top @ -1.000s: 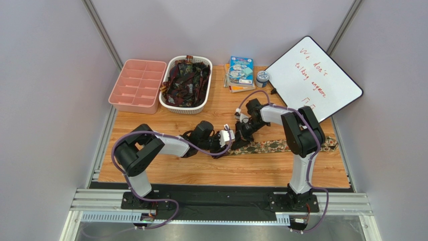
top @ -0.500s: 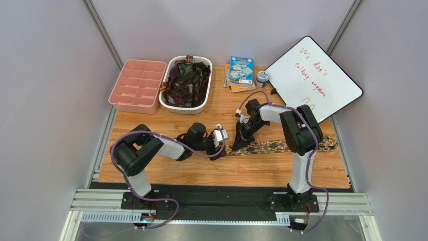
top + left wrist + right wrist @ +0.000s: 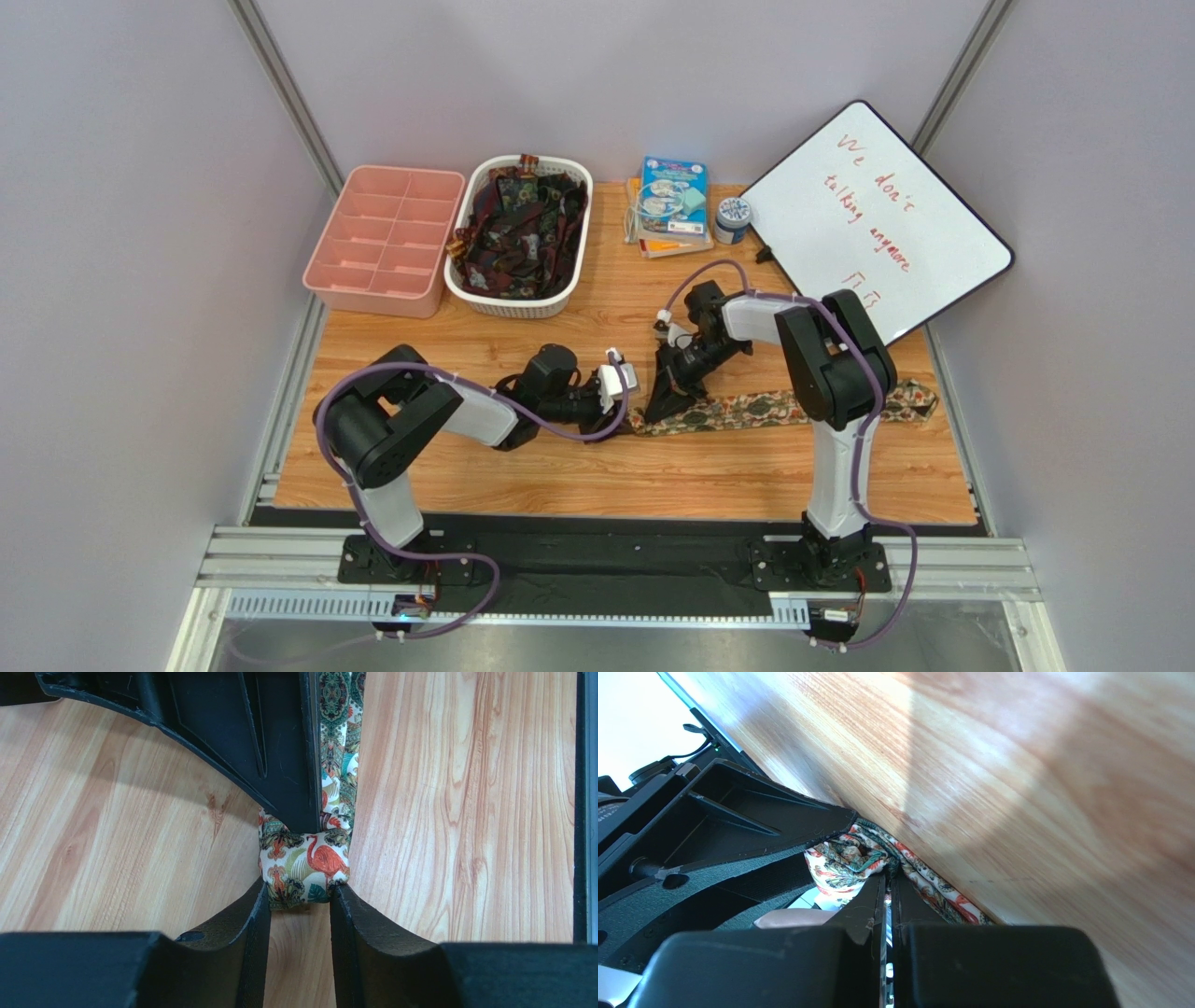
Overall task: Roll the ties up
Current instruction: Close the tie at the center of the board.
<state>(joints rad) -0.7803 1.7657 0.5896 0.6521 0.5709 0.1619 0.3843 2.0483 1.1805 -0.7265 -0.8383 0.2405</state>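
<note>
Compared with a second ago, found the left fingers (image 3: 617, 381) and the right fingers (image 3: 882, 892) both moved a short way toward the left arm's side, the right pair also sunk lower. Found the tie (image 3: 305, 871) dragged slightly along with them. Read this as the first turn of the roll being snugged and pulled taut, not as a finished roll. Saw nearly the whole length lying flat on the table (image 3: 561, 476), trailing away behind the right fingers. Found the left fingers parted only by the width of the small folded bundle at the tie's end, tips pressed against both its sides, so holding it. Found the right fingers almost fully closed, only a thin slit left between them. Saw them planted on the far side of the same bundle, just ahead of the left fingertips, with patterned cloth bunched at the tips and a sliver showing in the slit. Judged this a pinch on the tie. Could not tell the number of turns in the bundle. Noted the other ties (image 3: 519, 224) heaped in the basket (image 3: 554, 301), well beyond both pairs of fingers, not yet rolled.
</note>
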